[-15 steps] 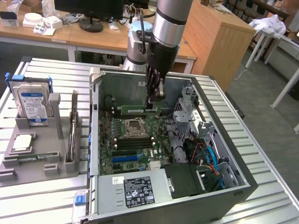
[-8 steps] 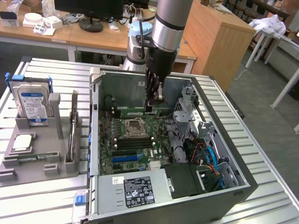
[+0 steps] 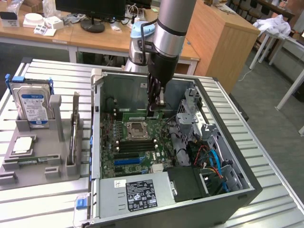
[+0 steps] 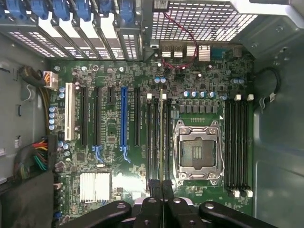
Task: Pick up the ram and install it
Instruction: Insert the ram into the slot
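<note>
The ram (image 4: 161, 137) stands on edge, clamped between the closed jaws, in line with the memory slots (image 4: 155, 137) just beside the processor socket (image 4: 196, 151) on the motherboard (image 4: 109, 137). Whether it is seated cannot be determined. The arm (image 3: 167, 33) reaches down into the open computer case (image 3: 237, 190) on the table (image 3: 47, 209).

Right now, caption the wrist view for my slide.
Gripper shut on the ram, edge-on against the motherboard beside the processor socket.

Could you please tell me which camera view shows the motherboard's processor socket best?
The wrist view: the processor socket is seen straight on, its metal frame and open centre unobstructed. The exterior view shows the socket at a slant, near the end effector.
</note>
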Robot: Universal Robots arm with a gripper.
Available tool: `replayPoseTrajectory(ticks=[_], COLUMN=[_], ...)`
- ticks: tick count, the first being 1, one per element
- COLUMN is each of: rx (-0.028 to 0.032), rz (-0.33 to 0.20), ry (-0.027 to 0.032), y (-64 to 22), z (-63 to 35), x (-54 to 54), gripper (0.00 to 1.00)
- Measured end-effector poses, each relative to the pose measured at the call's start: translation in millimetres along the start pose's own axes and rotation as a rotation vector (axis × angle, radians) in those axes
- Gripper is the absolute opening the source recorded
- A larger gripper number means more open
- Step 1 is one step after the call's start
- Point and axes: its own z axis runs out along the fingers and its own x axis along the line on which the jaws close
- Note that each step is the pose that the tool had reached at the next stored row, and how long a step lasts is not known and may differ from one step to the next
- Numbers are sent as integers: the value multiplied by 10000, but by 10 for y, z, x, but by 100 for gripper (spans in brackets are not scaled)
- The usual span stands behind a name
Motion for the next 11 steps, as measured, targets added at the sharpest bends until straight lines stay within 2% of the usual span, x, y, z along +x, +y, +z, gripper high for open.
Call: replayPoseTrajectory(ticks=[11], rx=[7], rz=[198], ry=[-6], y=[-3], z=[126], x=[4], gripper=[12])
